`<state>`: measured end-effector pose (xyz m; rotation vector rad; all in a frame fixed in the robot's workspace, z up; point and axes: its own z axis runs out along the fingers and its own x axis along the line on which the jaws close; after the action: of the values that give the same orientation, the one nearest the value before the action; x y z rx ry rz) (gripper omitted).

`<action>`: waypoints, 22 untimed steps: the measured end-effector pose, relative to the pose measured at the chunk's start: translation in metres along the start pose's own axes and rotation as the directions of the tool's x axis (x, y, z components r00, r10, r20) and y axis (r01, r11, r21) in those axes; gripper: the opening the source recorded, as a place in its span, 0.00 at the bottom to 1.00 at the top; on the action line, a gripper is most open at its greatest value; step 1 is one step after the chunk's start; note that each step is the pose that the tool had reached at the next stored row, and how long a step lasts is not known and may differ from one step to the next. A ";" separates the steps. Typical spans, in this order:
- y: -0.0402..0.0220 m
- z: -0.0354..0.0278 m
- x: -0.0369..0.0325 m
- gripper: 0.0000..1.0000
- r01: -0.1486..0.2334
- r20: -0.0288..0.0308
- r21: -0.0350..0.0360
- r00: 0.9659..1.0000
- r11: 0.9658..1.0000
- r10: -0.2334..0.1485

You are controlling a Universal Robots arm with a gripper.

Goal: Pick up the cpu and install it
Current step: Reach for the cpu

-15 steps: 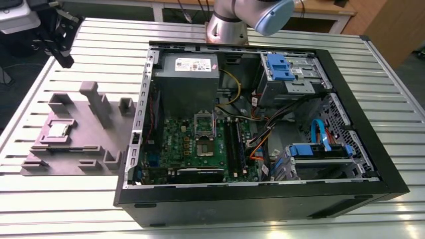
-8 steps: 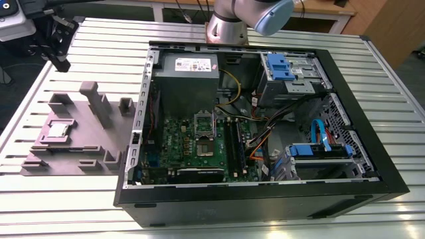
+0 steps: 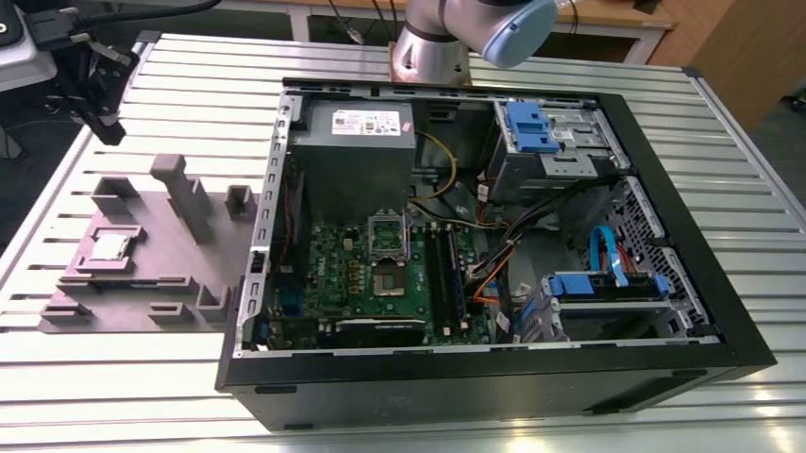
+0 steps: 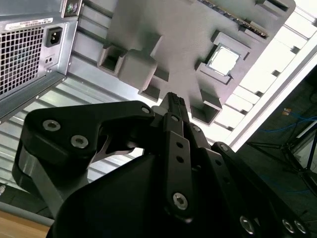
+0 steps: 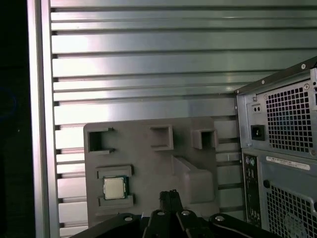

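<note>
Pinched-together, empty gripper (image 5: 168, 195) hovers near cpu (image 5: 114, 188), not touching.
cpu sits in grey fixture (image 5: 148, 158) recess, at the exterior view's left of PC case (image 3: 504, 377) (PSU label (image 3: 365, 121) illegible).

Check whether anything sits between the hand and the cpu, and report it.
Nothing visible does. In the first wrist view the cpu lies uncovered in its recess on the grey holder, and the hand hangs above the holder, with open air between them.
</note>
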<state>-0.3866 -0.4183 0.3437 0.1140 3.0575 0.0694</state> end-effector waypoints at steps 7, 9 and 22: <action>-0.0015 0.0078 0.0078 0.10 0.000 -0.001 0.001 1.000 1.000 0.000; -0.0018 0.0099 0.0100 0.10 0.000 -0.002 0.002 1.000 1.000 0.000; -0.0036 0.0202 0.0196 0.10 0.000 -0.004 0.003 1.000 1.000 0.000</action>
<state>-0.4046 -0.4196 0.3219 0.1141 3.0615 0.0648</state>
